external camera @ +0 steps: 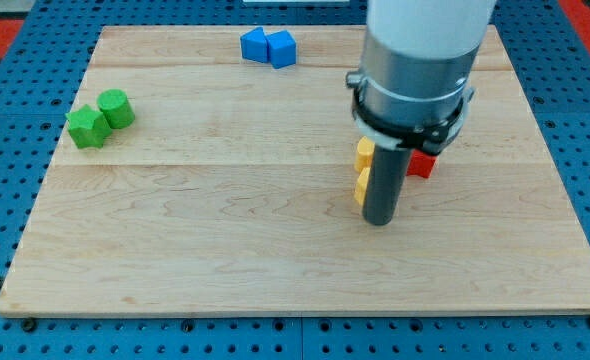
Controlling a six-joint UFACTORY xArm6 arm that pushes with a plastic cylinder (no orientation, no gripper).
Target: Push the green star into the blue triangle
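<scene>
No jaws here, just my tip [379, 221] against yellow blocks [363, 170] mid-frame; crossing to the upper-left green star [86, 128] could drag them.

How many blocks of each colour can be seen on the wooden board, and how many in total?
Green: 2, the green star and the green cylinder
Blue: 2
Yellow: 2
Red: 1, partly hidden
Total: 7
</scene>
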